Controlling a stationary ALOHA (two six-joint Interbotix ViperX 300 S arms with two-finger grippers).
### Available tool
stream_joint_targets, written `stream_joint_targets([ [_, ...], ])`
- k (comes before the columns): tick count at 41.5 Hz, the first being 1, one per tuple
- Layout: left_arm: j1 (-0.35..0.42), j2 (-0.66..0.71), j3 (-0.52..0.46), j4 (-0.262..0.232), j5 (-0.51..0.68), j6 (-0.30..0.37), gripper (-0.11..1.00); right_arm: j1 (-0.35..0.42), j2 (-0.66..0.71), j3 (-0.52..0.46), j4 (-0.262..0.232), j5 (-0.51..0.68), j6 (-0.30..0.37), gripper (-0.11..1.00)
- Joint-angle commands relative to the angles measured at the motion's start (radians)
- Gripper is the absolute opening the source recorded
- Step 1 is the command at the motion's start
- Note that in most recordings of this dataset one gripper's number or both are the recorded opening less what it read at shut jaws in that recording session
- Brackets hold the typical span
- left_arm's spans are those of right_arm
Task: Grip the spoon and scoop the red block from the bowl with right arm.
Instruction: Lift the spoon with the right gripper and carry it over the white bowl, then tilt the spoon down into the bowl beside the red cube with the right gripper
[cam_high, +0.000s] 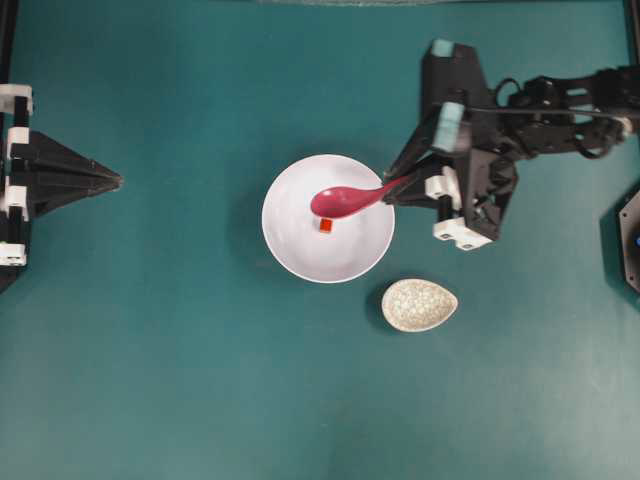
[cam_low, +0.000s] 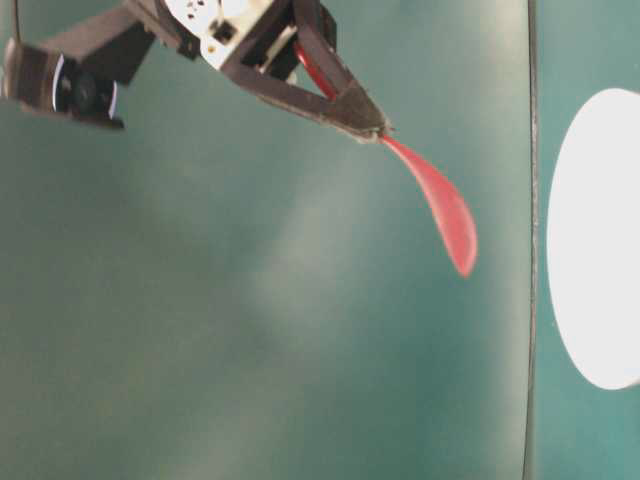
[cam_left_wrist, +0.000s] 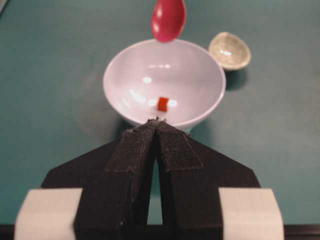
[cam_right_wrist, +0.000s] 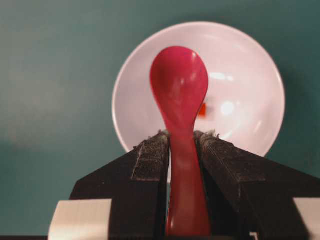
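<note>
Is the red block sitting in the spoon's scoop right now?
No, the red block lies on the bowl's floor while the spoon hangs above the rim.

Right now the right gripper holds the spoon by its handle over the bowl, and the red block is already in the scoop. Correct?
Not quite. The right gripper does hold the spoon by its handle over the bowl, but the red block is not in the scoop. It sits on the bowl's floor beside the scoop, as the overhead and left wrist views show.

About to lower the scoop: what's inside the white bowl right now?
Only the red block lies inside the white bowl, near its middle. The pink spoon hangs above it and covers part of the bowl's floor from overhead.
</note>
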Motion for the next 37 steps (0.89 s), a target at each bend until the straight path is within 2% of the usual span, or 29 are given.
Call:
stream_joint_targets([
  [1, 0.003, 0.003, -0.032, 0.003, -0.005, -0.002, 0.00, -0.003, 0.025, -0.072, -0.014, 0.060, 0.002, 0.25],
  [10, 0.003, 0.005, -0.032, 0.003, -0.005, 0.000, 0.00, -0.003, 0.106, -0.164, -0.074, 0.204, 0.002, 0.25],
  [23, 0.003, 0.005, -0.032, 0.003, -0.005, 0.000, 0.00, -0.003, 0.156, -0.225, -0.175, 0.302, 0.000, 0.25],
  [37, 0.003, 0.006, -0.032, 0.003, -0.005, 0.000, 0.00, -0.002, 0.189, -0.239, -0.195, 0.360, -0.002, 0.25],
])
